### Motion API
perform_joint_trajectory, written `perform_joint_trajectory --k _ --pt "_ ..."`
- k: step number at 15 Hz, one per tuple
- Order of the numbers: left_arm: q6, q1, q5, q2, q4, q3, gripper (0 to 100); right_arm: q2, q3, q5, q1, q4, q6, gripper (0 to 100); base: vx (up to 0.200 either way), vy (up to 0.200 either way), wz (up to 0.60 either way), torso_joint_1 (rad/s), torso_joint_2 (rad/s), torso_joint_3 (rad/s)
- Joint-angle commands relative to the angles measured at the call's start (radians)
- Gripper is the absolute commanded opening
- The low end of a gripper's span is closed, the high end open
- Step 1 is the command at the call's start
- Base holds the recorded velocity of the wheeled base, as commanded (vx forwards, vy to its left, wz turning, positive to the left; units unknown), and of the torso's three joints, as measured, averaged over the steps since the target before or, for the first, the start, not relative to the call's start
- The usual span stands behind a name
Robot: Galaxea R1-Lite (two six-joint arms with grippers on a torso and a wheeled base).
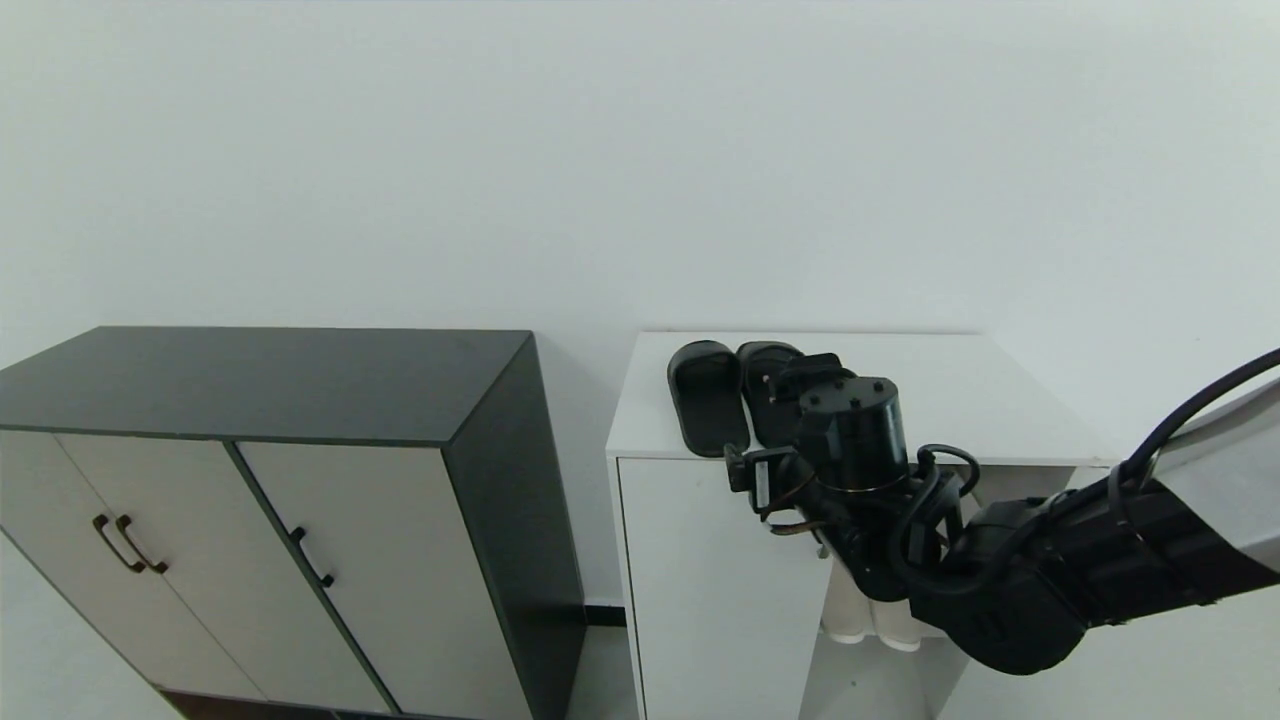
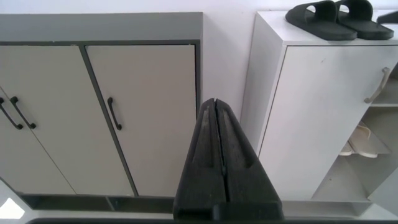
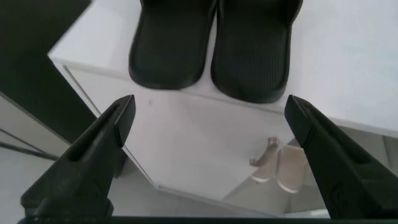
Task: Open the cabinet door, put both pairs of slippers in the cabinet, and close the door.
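Note:
A pair of black slippers (image 1: 735,395) lies side by side on top of the white cabinet (image 1: 1000,400), heels at its front edge. My right gripper (image 3: 208,109) is open, level with that edge, in front of the black slippers (image 3: 211,43) without touching them. A pair of white slippers (image 3: 280,168) stands lower down inside the white cabinet. The dark-topped cabinet (image 1: 270,385) on the left has its grey doors (image 2: 146,112) closed, each with a dark handle (image 2: 114,113). My left gripper (image 2: 216,124) is shut and empty, low in front of both cabinets.
The white cabinet's front panel (image 2: 317,118) carries a metal handle (image 2: 377,85) at its edge, beside the open section holding the white slippers (image 2: 367,140). A narrow gap separates the two cabinets. A plain white wall (image 1: 640,150) runs behind.

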Motion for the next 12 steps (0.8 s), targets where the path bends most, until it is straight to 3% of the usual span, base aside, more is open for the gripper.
perform_joint_trajectory --k 1,4,12 --pt "0.002 0.0 0.0 0.0 0.0 0.0 0 -0.001 -0.011 0.0 0.002 -0.017 0.0 100 0.0 0.0 0.0 0.0 0.0 0.0" --pt "-0.001 0.0 0.0 0.0 0.0 0.0 0 0.009 -0.012 0.0 0.002 -0.025 0.0 100 0.0 0.0 0.0 0.0 0.0 0.0" --pt "-0.001 0.0 -0.001 0.0 0.0 0.0 0 0.062 -0.015 -0.001 0.0 -0.04 0.0 100 0.2 0.0 0.0 0.005 0.0 0.0"
